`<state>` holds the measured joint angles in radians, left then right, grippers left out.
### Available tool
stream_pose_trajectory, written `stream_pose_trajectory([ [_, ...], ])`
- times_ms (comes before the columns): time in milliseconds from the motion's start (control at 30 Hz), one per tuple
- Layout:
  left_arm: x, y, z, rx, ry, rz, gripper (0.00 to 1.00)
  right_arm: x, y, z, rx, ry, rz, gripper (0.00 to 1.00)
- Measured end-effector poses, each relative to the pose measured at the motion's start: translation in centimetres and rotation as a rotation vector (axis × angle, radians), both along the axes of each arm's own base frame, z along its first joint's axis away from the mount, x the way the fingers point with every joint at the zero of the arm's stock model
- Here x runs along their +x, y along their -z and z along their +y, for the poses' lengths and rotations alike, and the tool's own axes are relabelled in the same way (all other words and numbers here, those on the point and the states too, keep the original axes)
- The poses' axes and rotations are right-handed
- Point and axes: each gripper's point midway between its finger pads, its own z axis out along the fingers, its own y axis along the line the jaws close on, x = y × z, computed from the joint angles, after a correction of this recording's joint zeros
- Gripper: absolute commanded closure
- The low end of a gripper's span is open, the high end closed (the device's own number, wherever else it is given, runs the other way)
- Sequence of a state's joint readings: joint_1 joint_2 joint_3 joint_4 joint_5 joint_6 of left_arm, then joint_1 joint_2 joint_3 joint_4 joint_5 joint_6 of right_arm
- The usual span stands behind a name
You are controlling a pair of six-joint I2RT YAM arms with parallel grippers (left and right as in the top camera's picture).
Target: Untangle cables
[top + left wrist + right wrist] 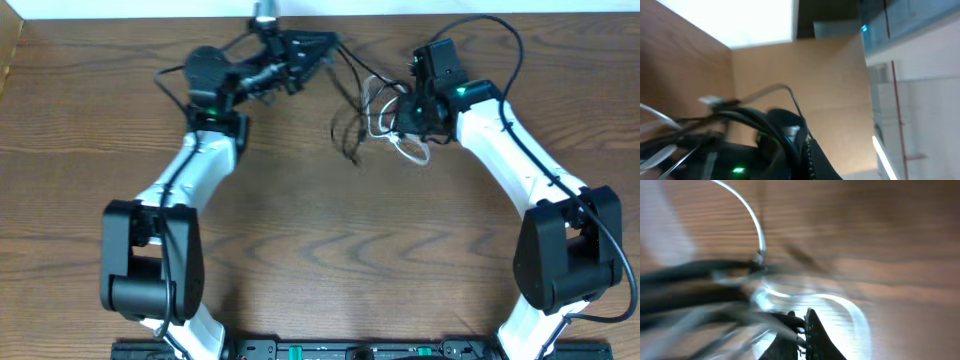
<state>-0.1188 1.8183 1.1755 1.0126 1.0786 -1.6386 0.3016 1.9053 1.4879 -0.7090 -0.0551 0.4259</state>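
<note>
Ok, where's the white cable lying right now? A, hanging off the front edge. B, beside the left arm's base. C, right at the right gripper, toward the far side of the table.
C: the overhead view shows the white cable looping just beside the right gripper, mixed up with the black cable.

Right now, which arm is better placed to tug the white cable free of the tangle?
Right, probably: the right hand is shut among loops of the white cable; the left hand sits farther off, seemingly holding the black cable by its end.
</note>
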Motion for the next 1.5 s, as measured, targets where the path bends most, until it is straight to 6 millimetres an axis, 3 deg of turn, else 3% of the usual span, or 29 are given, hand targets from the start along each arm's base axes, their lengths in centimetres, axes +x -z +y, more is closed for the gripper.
stream_pose_trajectory([
  [167, 1.2, 3.0, 3.4, 0.084, -0.041, 0.051, 0.93, -1.2, 1.0, -4.6, -0.066, 0.085, 0.092, 0.99],
  [267, 1.1, 4.9, 3.6, 0.129, -0.030, 0.090, 0.93, -1.5, 1.1, -6.8, -0.084, 0.109, 0.117, 0.99],
  [367, 0.8, 6.4, 3.4, 0.170, -0.013, 0.109, 0.93, -1.3, -0.1, -8.2, -0.070, 0.089, 0.090, 0.99],
  [467, 0.6, 7.6, 3.4, 0.209, -0.008, 0.107, 0.93, -1.2, -3.3, -9.7, -0.051, 0.079, 0.013, 0.99],
  [567, 0.4, 8.3, 3.4, 0.240, -0.006, 0.089, 0.93, -1.2, -8.3, -11.9, -0.067, 0.111, -0.125, 0.99],
  [600, 0.4, 8.4, 3.4, 0.246, -0.004, 0.082, 0.93, -1.1, -10.9, -13.6, -0.095, 0.152, -0.203, 0.99],
  [700, 0.6, 8.4, 4.0, 0.262, -0.019, 0.051, 0.93, -1.7, -15.4, -17.8, -0.144, 0.257, -0.335, 0.99],
  [800, 1.0, 8.5, 5.2, 0.269, -0.043, 0.039, 0.92, -2.8, -19.1, -21.9, -0.168, 0.358, -0.441, 0.99],
  [867, 1.2, 8.5, 5.8, 0.274, -0.059, 0.031, 0.92, -3.6, -20.6, -22.8, -0.145, 0.362, -0.481, 0.99],
  [933, 1.4, 8.5, 6.2, 0.275, -0.070, 0.031, 0.92, -4.0, -21.2, -22.1, -0.107, 0.311, -0.496, 0.99],
  [1067, 1.3, 8.7, 6.2, 0.278, -0.068, 0.042, 0.92, -4.5, -20.2, -18.5, -0.013, 0.166, -0.450, 0.93],
  [1200, 0.9, 8.7, 5.3, 0.275, -0.039, 0.039, 0.93, -4.2, -18.9, -14.7, 0.046, 0.039, -0.405, 0.65],
  [1267, 0.7, 8.3, 4.7, 0.267, -0.025, 0.026, 0.93, -3.9, -18.2, -12.7, 0.061, -0.030, -0.388, 0.56],
  [1333, 0.7, 6.5, 4.0, 0.241, -0.016, -0.055, 0.92, -3.3, -17.0, -10.7, 0.081, -0.087, -0.361, 0.52],
  [1400, 0.4, 3.8, 3.4, 0.206, -0.006, -0.168, 0.93, -2.8, -15.4, -9.0, 0.097, -0.127, -0.321, 0.41],
  [1500, -0.9, -0.6, 2.7, 0.133, 0.010, -0.325, 0.93, -1.9, -12.7, -6.8, 0.119, -0.169, -0.260, 0.38],
])
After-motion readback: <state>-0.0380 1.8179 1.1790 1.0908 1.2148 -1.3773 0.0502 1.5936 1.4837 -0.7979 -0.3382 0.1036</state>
